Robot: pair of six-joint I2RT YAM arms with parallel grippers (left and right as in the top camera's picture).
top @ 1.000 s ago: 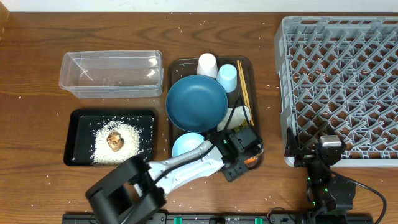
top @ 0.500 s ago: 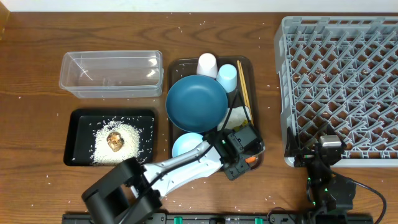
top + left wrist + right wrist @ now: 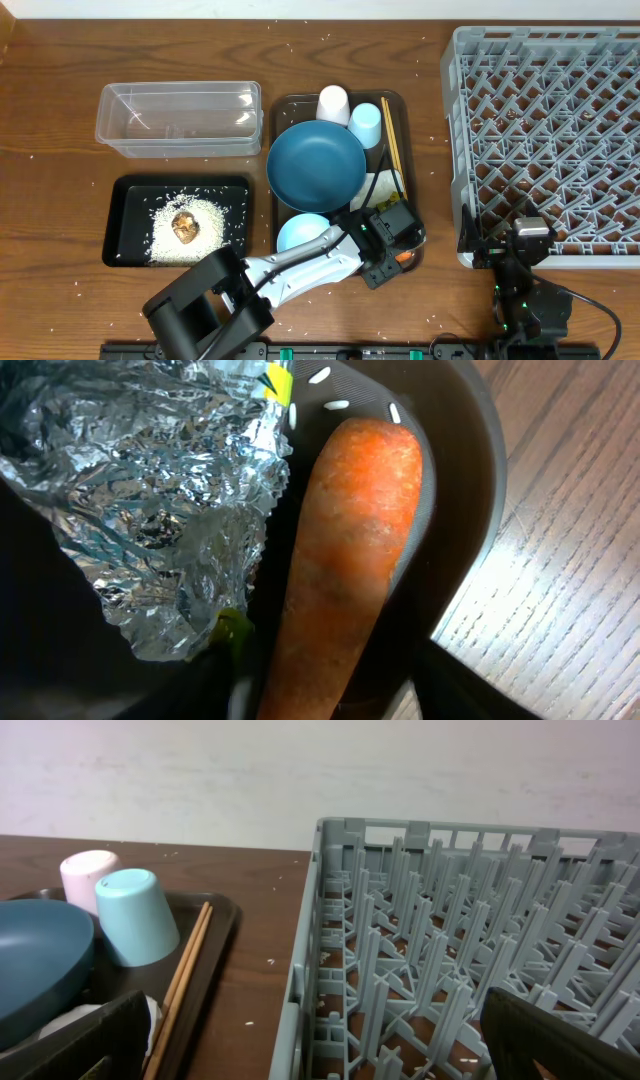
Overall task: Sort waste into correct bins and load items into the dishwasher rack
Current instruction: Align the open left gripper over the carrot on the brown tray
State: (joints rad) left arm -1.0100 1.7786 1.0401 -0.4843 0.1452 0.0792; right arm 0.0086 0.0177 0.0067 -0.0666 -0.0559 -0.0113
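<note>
Straddling the orange carrot (image 3: 350, 540) with fingers (image 3: 460, 700) apart, the left gripper (image 3: 320, 705) is shown at the robot-side right corner of the brown tray (image 3: 296, 107); closure, then transfer to the black tray (image 3: 125, 200) left of it, is judged due next.

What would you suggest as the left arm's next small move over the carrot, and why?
Probably close the left gripper on the carrot. It seems to straddle the carrot's near end without pressing it yet. I would close gently, since the crinkled foil lies right beside the carrot and could get caught.
</note>
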